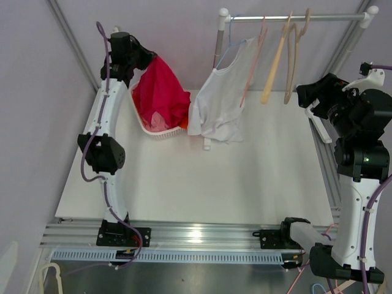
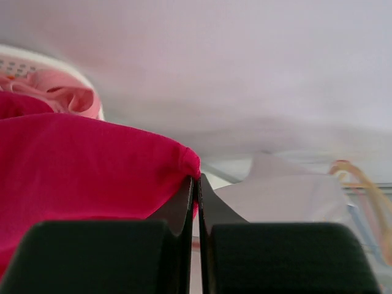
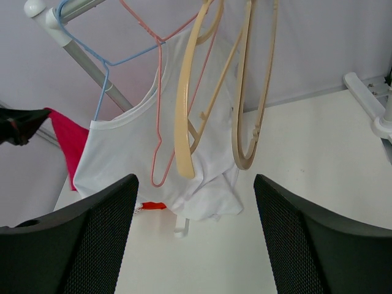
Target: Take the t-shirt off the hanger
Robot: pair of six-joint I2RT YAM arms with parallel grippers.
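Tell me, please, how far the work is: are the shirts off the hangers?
Done: the red shirt is off any hanger, pinched in the shut left gripper and hanging into the basket. In hand: dropping it there looks like the present step. Left: the white shirt hangs on the blue hanger, and the right gripper is open, facing it but not touching.

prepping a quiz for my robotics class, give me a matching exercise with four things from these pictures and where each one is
Things:
1. red t-shirt
2. white shirt
3. beige hangers
4. basket

Places:
a. hanging bare on the rail
b. on the table, at its far left
c. pinched in the left gripper
d. draped on the blue hanger

Pairs: 1-c, 2-d, 3-a, 4-b
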